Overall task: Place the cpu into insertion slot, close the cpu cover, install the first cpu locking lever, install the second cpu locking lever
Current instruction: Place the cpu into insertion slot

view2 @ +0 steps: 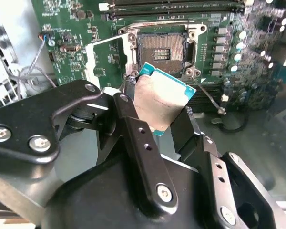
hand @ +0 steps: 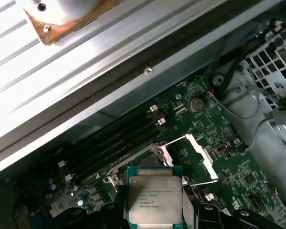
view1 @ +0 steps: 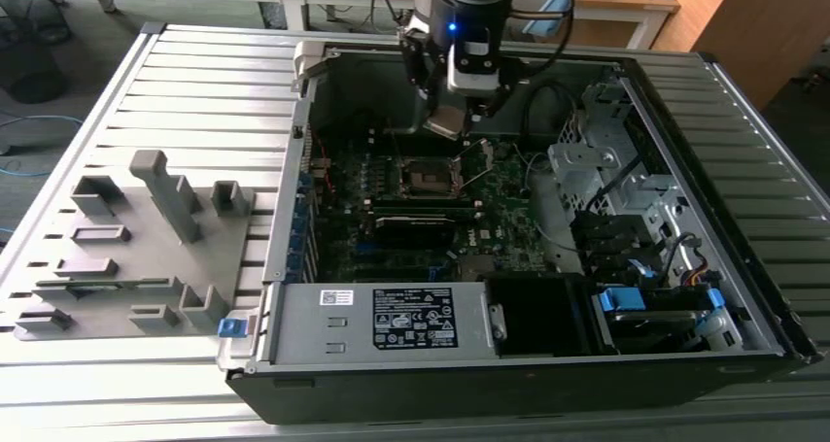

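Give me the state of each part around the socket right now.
pincer, shut on the cpu.
cpu, held clear of the board near the insertion slot, not seated.
insertion slot, empty and uncovered.
cpu cover, swung open beside the slot.

A dull silver-grey cpu (view2: 162,100) has a teal-green edge, with dark print on its top in the first wrist view. The matte black tool (view2: 158,114) carries silver screw heads. The insertion slot (view2: 163,47) has a dark centre finely speckled with pins and a silvery rim. The cpu cover (view2: 89,62) is a thin silvery frame. The dark green motherboard (view2: 71,28) is dotted with silver and black parts. The black computer case (view1: 519,398) holds a silvery power supply (view1: 325,321) with a black-and-white label, and blue clips (view1: 625,298). The pale grey counter (view1: 194,73) is ribbed.
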Controlling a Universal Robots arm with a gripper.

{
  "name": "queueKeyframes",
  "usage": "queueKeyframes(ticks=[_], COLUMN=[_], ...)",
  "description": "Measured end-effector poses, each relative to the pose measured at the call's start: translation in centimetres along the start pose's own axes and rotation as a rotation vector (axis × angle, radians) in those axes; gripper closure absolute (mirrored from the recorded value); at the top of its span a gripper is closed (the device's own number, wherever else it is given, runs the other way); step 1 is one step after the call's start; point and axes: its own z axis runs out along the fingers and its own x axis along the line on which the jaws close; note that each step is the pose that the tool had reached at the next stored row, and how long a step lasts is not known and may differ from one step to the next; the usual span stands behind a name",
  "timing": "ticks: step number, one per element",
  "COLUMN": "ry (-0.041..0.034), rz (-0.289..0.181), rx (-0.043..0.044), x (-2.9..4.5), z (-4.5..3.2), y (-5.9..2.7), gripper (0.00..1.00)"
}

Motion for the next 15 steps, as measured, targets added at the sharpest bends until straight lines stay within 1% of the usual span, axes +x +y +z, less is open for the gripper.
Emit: queueKeyframes(ticks=[15], ry=[-0.0243], rz=[0.271], rx=[-0.0052], x=[-0.01], z=[0.24], y=[-0.02], gripper=[0.46])
